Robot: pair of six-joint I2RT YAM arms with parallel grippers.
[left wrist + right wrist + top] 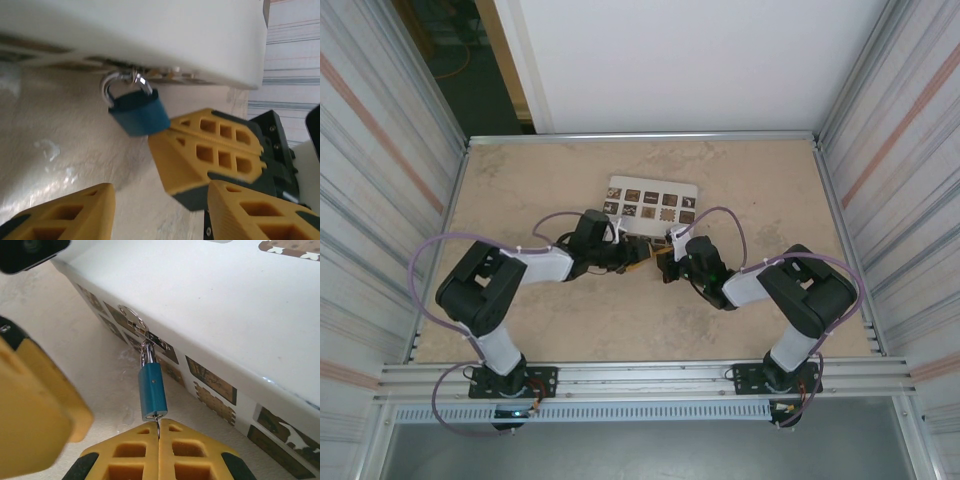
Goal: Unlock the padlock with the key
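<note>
Blue padlock (152, 390) hung from the box (240, 315) latch (150, 340). The right gripper (159, 437) pinched the key (158, 425) in its underside, and the left gripper (160, 192) stood wide and empty beside it. Turning seemed the step in hand, and it needed a steady twist.

The left arm (510, 275) and right arm (790, 285) both fold at raised elbows and reach inward from their bases, so the left pincer (638, 260) and right pincer (667, 266) nearly meet tip to tip. The left one's yellow fingers (75, 210) stand well apart with nothing between them. The right one's fingers (135, 450) are pressed together, nipping the key (158, 426) at their tips.
</note>
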